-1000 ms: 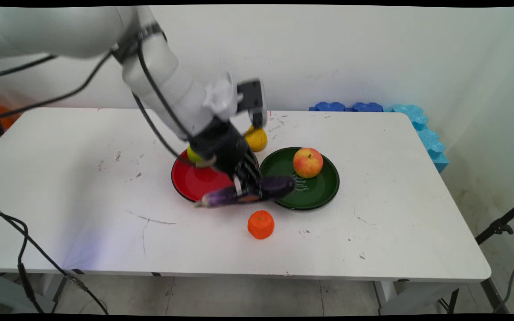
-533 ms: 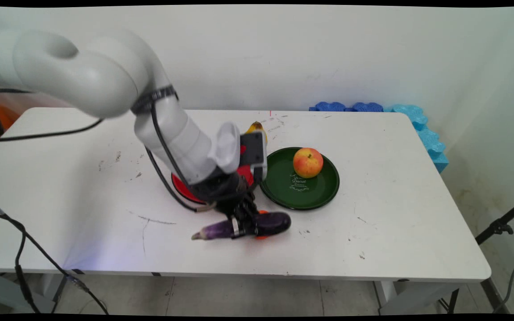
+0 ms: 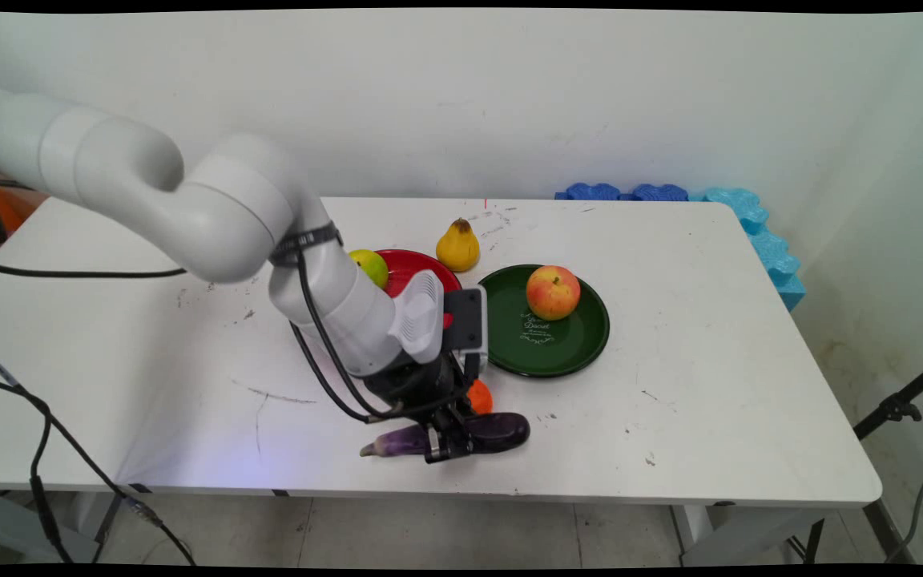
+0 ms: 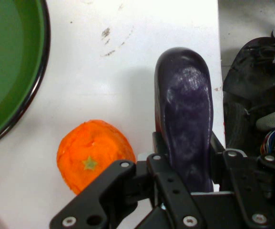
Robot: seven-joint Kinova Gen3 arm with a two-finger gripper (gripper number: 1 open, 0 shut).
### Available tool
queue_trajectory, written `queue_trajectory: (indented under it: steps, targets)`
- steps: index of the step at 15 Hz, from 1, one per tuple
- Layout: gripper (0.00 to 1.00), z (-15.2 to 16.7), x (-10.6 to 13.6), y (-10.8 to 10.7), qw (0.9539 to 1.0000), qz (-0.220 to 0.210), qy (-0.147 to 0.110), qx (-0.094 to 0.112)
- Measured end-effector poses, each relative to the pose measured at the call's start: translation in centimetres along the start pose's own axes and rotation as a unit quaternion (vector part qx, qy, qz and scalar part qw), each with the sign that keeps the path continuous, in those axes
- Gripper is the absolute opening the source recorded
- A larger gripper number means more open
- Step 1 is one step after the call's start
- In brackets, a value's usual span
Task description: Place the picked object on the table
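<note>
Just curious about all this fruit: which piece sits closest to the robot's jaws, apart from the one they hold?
The orange, right beside the held eggplant; apple, pear and lime lie farther back.

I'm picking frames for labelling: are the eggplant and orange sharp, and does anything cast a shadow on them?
Main view: eggplant crisp, arm hides most of the orange. Hand view: eggplant sharp with a pale sheen, orange clear; soft shadow on the table beside the eggplant.

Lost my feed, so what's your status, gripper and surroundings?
Gripper shut on eggplant, low at table's near edge. Orange right beside it. Green plate with apple beyond.
</note>
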Motion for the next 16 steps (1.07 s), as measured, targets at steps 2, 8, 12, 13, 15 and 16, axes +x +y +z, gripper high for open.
queue_trajectory:
  steps: [2, 8, 12, 13, 15, 16]
  targets:
    - [0.00, 0.8, -0.2, 0.1, 1.0000, 0.004, 0.003, 0.000]
    - [0.00, 2.6, -0.6, 0.2, 0.9998, 0.015, 0.012, 0.003]
    - [1.00, 3.3, -0.8, 0.1, 0.9996, 0.020, 0.017, 0.004]
    - [1.00, 3.4, -0.8, 0.1, 0.9996, 0.022, 0.018, 0.004]
    - [1.00, 3.3, -0.6, 0.2, 0.9994, 0.023, 0.025, 0.002]
    - [1.00, 3.1, -0.4, 0.2, 0.9993, 0.024, 0.029, 0.001]
